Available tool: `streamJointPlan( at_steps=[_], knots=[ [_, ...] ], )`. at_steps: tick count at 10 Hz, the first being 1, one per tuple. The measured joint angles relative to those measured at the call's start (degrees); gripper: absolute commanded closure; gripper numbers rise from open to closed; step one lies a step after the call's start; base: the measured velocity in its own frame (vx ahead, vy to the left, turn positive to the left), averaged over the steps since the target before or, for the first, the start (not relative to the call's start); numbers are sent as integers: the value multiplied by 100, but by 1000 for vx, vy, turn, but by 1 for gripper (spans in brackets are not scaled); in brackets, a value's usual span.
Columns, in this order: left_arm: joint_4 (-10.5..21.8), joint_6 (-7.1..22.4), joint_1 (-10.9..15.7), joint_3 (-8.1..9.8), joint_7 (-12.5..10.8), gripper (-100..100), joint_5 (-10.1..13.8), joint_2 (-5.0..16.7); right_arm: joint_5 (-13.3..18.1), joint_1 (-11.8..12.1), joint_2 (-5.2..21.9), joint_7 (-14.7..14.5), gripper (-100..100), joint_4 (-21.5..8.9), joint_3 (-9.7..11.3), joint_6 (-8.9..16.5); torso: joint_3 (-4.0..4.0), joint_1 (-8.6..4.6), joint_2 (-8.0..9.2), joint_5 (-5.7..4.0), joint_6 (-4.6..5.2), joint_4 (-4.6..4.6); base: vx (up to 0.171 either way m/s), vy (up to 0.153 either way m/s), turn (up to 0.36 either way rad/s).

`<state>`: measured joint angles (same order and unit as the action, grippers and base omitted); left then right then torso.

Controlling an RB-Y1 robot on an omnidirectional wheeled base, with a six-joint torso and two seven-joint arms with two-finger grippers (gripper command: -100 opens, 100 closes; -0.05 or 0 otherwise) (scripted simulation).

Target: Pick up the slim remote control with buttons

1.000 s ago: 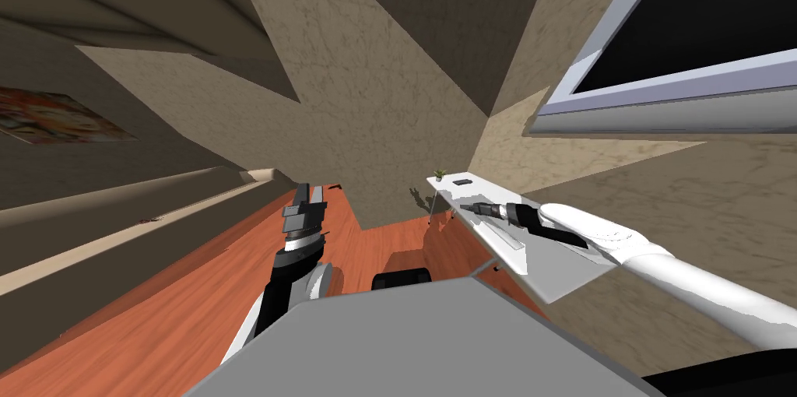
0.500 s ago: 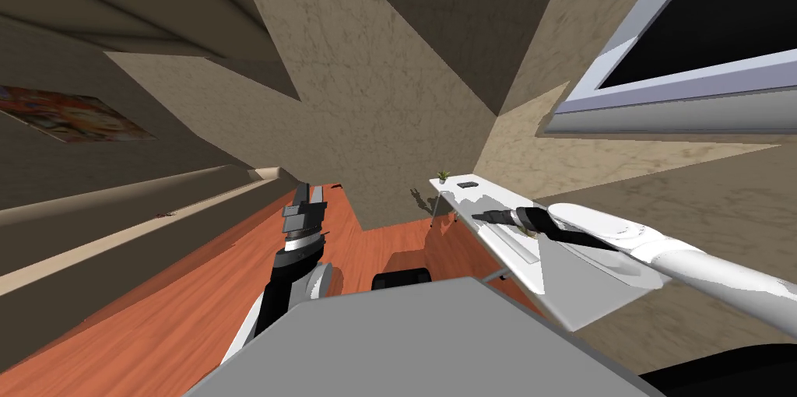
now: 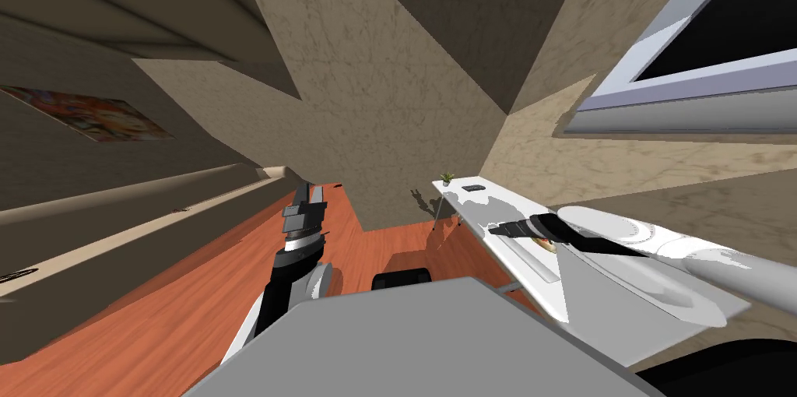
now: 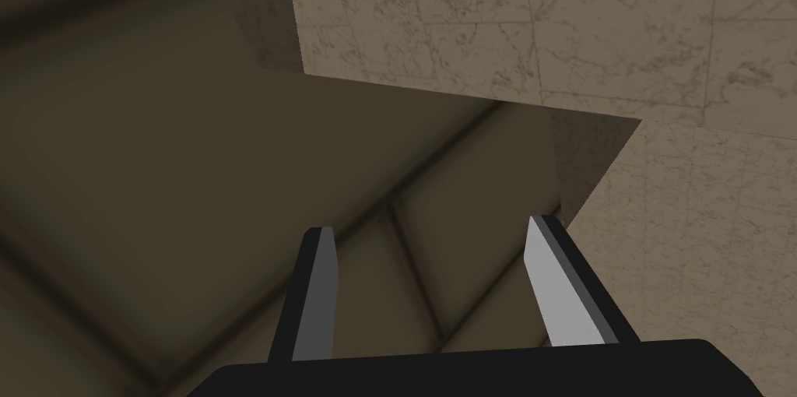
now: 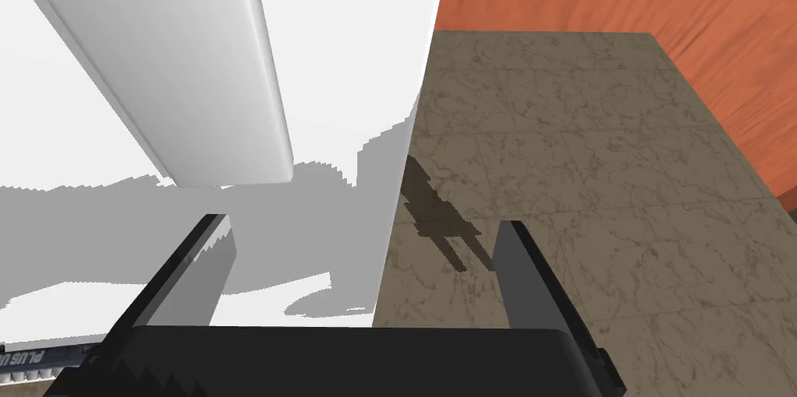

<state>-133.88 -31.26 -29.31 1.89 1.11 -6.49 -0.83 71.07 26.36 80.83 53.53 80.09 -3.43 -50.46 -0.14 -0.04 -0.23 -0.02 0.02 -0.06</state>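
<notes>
white table (image 3: 591,299) is standing against the wall, with a long white bar (image 3: 525,256) lying on it. right gripper (image 5: 362,227) is hanging over the table's floor-side edge by the bar's end, blades spread apart and gripping nothing. left gripper (image 3: 305,194) is idling well apart from the table, blades also apart. a small dark flat thing (image 3: 472,187), likely the remote, is lying at the table's far end near a tiny plant (image 3: 447,178). nothing is grasped yet, so the reaching, closing and lifting are all remaining.
</notes>
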Motion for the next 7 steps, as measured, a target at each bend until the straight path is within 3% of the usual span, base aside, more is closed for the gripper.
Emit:
streamJointPlan(
  at_steps=[2,3,4,5,7],
  knots=[
    [0,0,0,0,0,0,0,0,137,48,188,80,-100,-186,190,-118,3,4,4,1,0,1,58,-6,86],
    [0,0,0,0,0,0,0,0,192,121,279,34,-100,-439,315,-253,0,4,0,1,0,0,72,-11,85],
    [0,0,0,0,0,0,0,0,306,267,425,136,-100,-451,455,-316,-2,4,-3,1,0,-1,75,-2,80],
    [0,0,0,0,0,0,0,0,422,124,508,227,-100,-651,705,-457,-4,6,-6,1,-2,-1,52,3,21],
    [0,0,0,0,0,0,0,0,466,429,628,285,-100,-676,793,-519,3,17,5,3,1,1,48,29,55]
  ],
)
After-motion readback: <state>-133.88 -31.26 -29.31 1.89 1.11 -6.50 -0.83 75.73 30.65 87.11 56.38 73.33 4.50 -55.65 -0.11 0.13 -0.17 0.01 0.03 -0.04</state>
